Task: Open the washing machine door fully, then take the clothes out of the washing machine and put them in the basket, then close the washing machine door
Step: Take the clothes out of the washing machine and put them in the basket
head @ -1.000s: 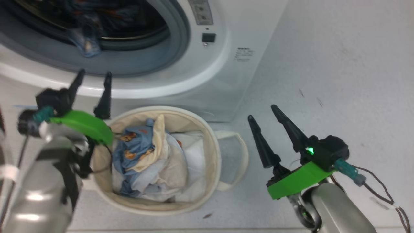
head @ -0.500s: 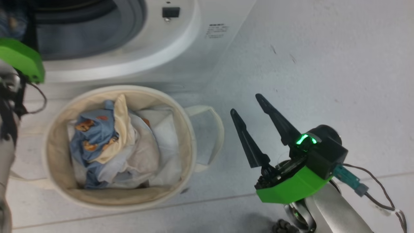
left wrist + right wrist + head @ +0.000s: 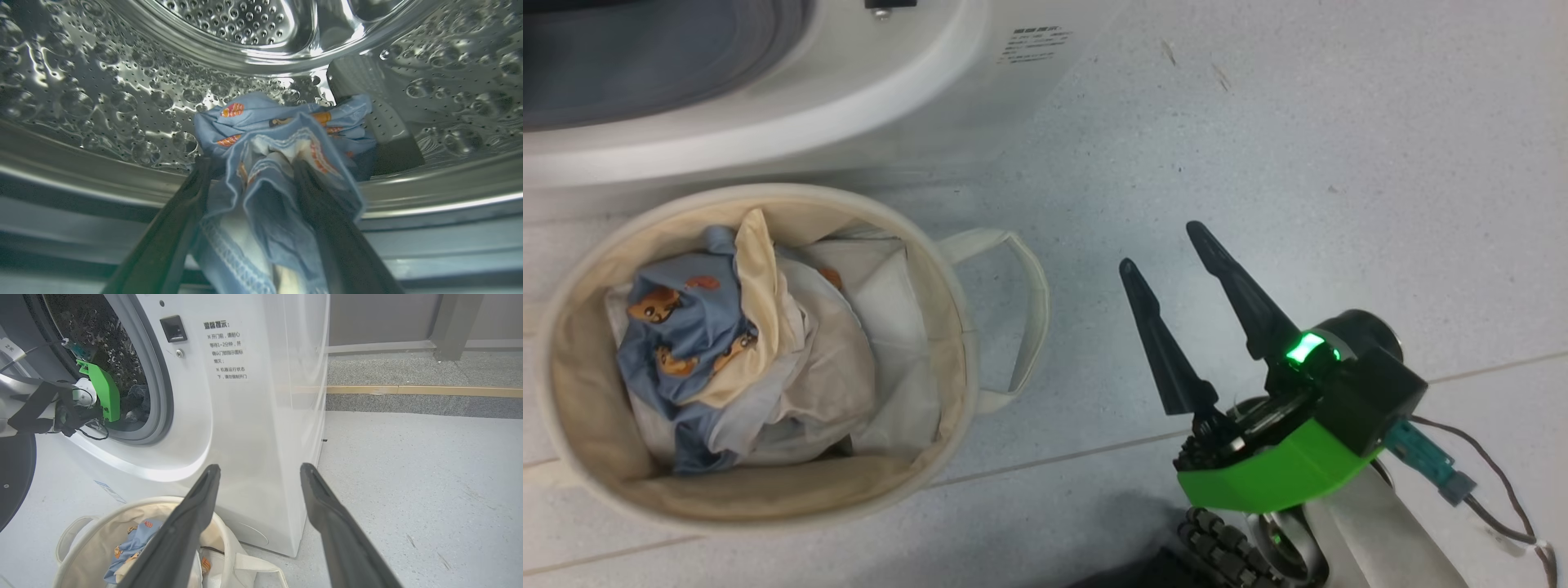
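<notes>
Inside the shiny steel drum (image 3: 122, 102) of the washing machine (image 3: 253, 416), my left gripper (image 3: 251, 167) is shut on a bunched light-blue garment of the clothes (image 3: 282, 134) with orange prints, which sits between the two dark fingers. In the right wrist view the left arm's green wrist mount (image 3: 100, 390) reaches into the round opening. More blue and cream clothes (image 3: 678, 327) lie in the cream basket (image 3: 935, 269) on the floor before the machine (image 3: 849, 82). The black rim of the washing machine door (image 3: 14, 473) stands swung open at the left. My right gripper (image 3: 1161, 247) hovers open and empty right of the basket.
The basket's loop handle (image 3: 1025, 318) sticks out toward my right gripper. Grey speckled floor (image 3: 1298, 147) stretches to the right of the machine. A grey wall base and a wooden strip (image 3: 408, 390) run along the far side.
The head camera has swung right and down, and my left arm has left its picture. The left gripper went from open to shut on a garment in the drum. The right gripper stays open.
</notes>
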Robot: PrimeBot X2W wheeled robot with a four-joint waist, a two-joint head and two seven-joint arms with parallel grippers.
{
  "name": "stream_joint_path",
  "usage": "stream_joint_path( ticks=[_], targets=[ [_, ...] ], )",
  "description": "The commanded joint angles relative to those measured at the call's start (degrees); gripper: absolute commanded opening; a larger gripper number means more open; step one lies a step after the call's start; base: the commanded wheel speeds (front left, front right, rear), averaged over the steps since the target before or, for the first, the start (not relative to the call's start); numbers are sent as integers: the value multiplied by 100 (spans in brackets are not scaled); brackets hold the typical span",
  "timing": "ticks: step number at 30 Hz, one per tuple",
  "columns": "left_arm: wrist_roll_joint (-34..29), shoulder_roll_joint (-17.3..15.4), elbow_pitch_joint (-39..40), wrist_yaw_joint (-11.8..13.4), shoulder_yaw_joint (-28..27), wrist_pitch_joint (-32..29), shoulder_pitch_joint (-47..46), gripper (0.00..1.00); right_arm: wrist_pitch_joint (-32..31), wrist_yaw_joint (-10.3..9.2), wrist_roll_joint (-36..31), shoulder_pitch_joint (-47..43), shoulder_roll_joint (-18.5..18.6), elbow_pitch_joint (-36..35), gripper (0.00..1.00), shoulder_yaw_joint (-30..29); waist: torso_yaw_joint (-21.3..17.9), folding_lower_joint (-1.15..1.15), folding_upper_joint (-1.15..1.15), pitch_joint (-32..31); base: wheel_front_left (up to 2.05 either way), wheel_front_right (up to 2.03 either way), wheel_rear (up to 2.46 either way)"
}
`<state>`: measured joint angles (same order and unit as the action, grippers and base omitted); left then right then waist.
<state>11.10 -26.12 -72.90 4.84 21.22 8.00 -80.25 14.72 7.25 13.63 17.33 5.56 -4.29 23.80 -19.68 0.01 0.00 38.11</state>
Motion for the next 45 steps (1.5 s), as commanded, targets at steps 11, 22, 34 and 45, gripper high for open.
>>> stream_joint_path(
  ticks=[11,22,34,45],
  targets=[
    [110,-73,-67,-60,-26,-140,13,0,28,24,-34,-153,-65,-157,100,79,165,-1,0,-102,0,0,0],
    [238,53,-90,-137,11,29,215,0,28,24,43,-53,-19,5,100,219,269,-1,0,-421,0,0,0],
    [360,157,-96,-145,39,341,74,0,28,24,108,-44,-81,-24,100,145,262,-1,0,-512,0,0,0],
    [682,620,363,-467,-116,692,594,0,28,24,224,-15,-4,87,100,187,659,-1,0,-1009,0,0,0]
  ],
)
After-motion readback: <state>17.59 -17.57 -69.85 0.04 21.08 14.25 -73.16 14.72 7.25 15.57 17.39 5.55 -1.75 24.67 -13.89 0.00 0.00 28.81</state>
